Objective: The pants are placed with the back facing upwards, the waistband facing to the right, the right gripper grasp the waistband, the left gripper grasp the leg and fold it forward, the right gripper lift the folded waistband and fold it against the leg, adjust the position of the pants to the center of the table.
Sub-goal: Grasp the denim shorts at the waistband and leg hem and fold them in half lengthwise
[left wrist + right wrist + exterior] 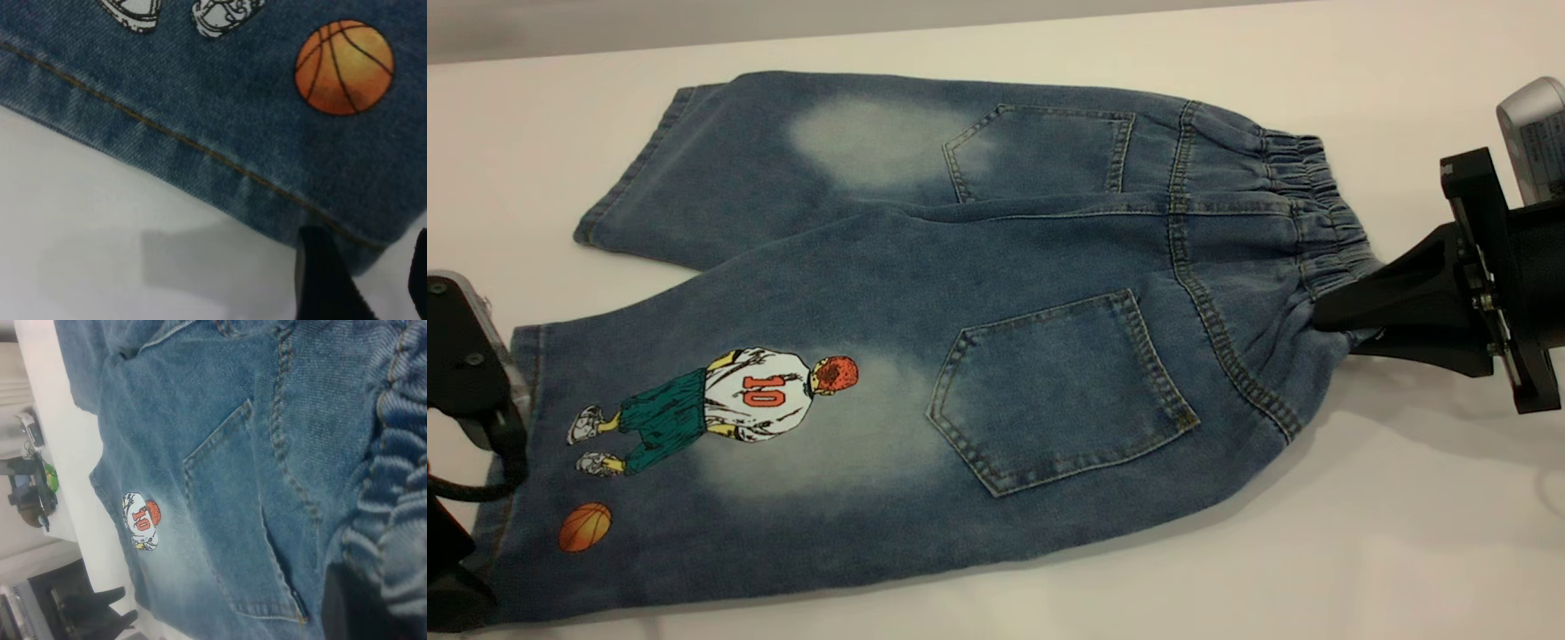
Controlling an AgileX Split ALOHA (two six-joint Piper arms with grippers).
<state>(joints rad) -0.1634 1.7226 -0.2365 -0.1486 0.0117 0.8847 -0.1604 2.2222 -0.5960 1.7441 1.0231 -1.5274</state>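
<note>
The left gripper (pixel 363 280) sits at the hem of the leg (pixel 720 444), fingers apart around the edge. The pants (pixel 960 338), faded blue denim, lie back-up on the white counter (pixel 1316 551). The left wrist view alone shows the hem stitching closely. The right gripper (pixel 1325 316) is clamped on the waistband (pixel 1316 213).

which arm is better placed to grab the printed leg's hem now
Left. The left gripper sits at the hem of the leg, near the basketball print; the right gripper is at the waistband.
</note>
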